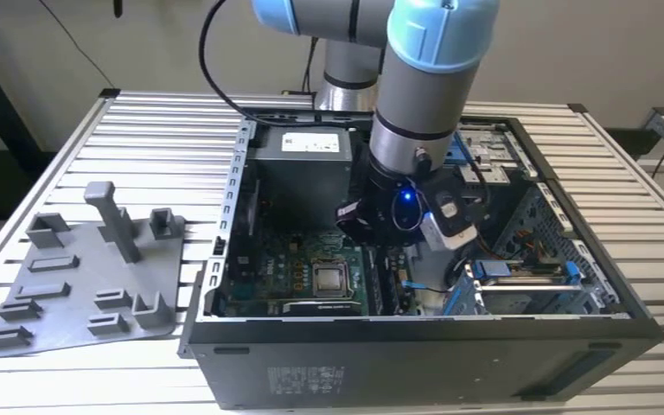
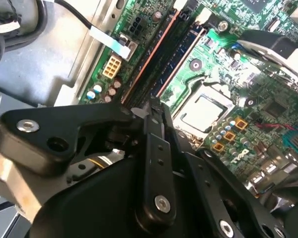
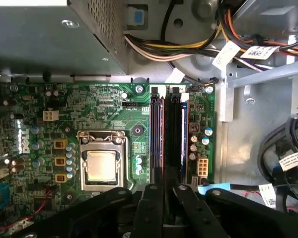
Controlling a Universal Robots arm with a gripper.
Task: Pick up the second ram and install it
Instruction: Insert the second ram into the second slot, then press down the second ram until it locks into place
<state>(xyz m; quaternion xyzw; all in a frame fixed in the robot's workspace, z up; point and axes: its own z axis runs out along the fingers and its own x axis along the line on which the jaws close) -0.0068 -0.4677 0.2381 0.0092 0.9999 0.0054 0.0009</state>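
We have our gripper [image 1: 392,226] down inside the open computer case [image 1: 609,298], directly over the memory slots [image 3: 165,131] that run beside the processor socket [image 3: 102,166] on the motherboard [image 3: 79,114]. In the first wrist view our fingers [image 3: 150,201] sit close together with a narrow gap between them, lined up along a dark stick, the second ram [image 3: 173,134], which stands on edge in one of the slots; from these pictures we cannot tell for certain whether the fingers are clamped on its near end or merely resting against it. In the second wrist view the same long dark slots [image 2: 161,54] run away from the fingertip, and the stick looks level with its neighbours, so we judge that it is already in its slot and that the pick-up part is done. The grey tray [image 1: 90,285] on the slatted table [image 1: 170,138], at the exterior view's left, carries no stick. Whether the end latches have closed is not something we can make out.
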